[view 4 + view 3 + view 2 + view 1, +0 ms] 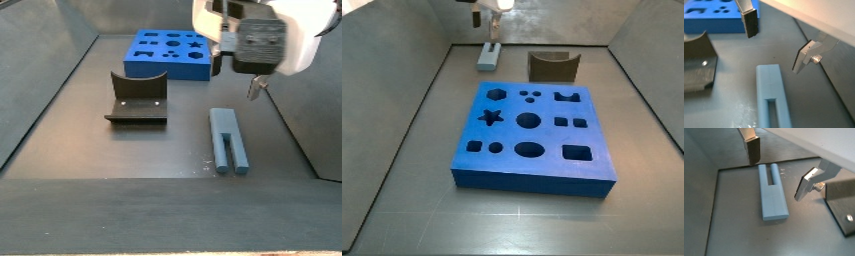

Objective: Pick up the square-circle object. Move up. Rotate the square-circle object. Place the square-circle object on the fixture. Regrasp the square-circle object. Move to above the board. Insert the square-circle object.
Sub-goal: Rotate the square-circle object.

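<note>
The square-circle object (773, 195) is a light blue-grey bar with a slot at one end, lying flat on the grey floor; it also shows in the other wrist view (771, 97) and in both side views (486, 57) (229, 140). My gripper (776, 180) hangs open above it, its fingers (749, 25) spread to either side of the bar and holding nothing. In a side view the gripper (254, 88) sits just above the bar's far end. The dark fixture (138, 98) stands beside the bar, and the blue board (529, 135) lies beyond it.
Grey walls enclose the floor, and one wall (301, 120) stands close beyond the bar's slotted end. The fixture (697, 62) and the board (711, 17) lie to one side in a wrist view.
</note>
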You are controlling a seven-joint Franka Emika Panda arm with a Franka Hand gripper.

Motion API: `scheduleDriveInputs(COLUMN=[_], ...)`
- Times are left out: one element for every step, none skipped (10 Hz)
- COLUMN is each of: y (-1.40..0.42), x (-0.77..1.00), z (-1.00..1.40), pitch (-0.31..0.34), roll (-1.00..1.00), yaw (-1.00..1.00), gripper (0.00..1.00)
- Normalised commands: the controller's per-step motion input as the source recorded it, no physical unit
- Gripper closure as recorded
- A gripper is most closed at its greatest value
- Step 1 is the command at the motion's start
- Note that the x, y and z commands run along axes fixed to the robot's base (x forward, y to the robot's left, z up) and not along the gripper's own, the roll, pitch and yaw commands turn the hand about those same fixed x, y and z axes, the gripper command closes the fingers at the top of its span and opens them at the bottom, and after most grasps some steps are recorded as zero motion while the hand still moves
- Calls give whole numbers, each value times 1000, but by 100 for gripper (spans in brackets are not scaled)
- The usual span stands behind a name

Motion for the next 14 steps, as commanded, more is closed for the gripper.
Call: scheduleDriveInputs(y=[2,2,2,2,2,2,2,2,2,2,2,2,2,2], x=[35,35,35,35,35,35,35,35,35,35,35,35,35,35], z=[-43,-43,-43,-43,-43,-43,-43,-43,-43,-42,-42,-42,-42,-42], pitch=[-1,-1,-2,-2,-2,-2,-3,-3,-4,-5,-5,-5,-5,-5], roll=[2,2,3,3,3,3,4,5,6,8,8,8,8,8], yaw=[1000,1000,1000,1000,1000,1000,1000,1000,1000,1000,813,495,323,239], gripper=[0,0,0,0,0,0,0,0,0,0,0,0,0,0])
